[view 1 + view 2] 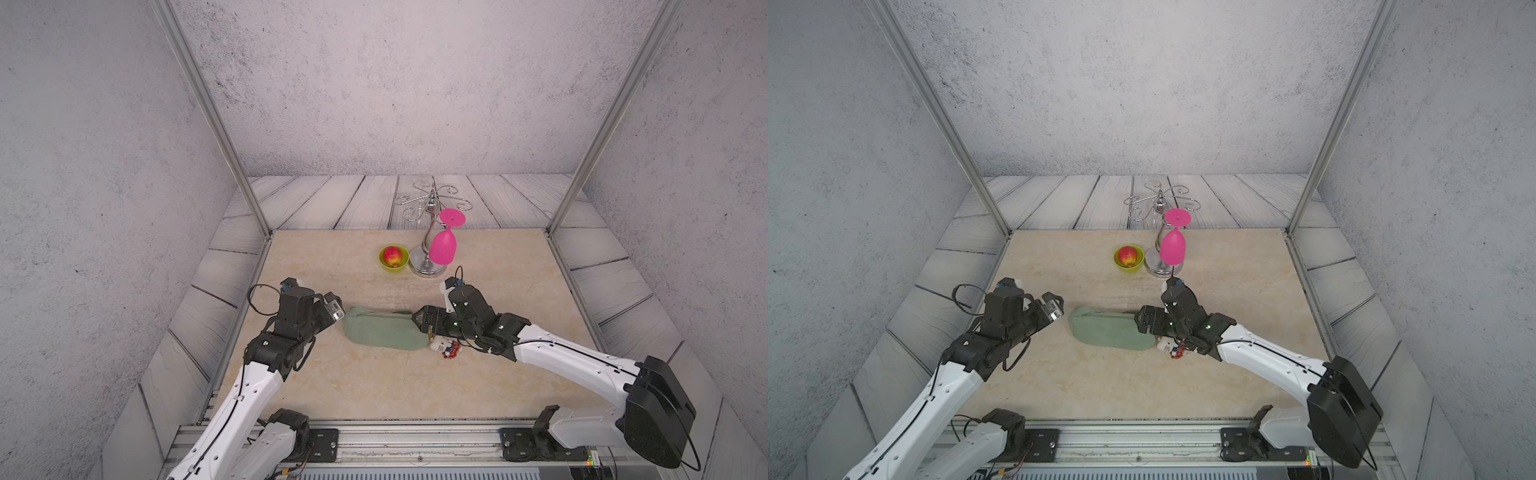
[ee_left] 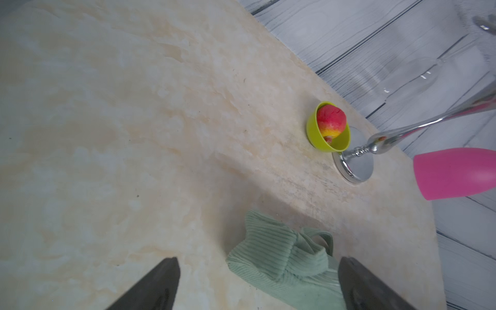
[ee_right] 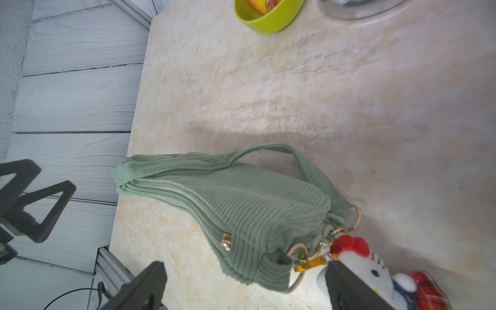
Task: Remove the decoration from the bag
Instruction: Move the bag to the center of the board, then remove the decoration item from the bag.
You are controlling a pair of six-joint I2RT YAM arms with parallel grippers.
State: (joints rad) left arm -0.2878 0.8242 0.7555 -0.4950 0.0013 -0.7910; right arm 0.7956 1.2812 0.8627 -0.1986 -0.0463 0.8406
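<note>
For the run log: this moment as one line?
left gripper: open, at one end of bag | right gripper: open, over the other end | decoration: on table, seemingly clipped on

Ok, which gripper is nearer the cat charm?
Right. The right gripper sits at the end of the bag beside the cat charm; the left gripper is off the opposite end.

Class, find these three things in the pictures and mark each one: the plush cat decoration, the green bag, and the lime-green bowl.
the decoration [image 3: 362,265]: right wrist view, on its white face.
the bag [image 3: 241,198]: right wrist view, on the ribbed side panel.
the lime-green bowl [image 2: 313,132]: left wrist view, on its outer wall.
</note>
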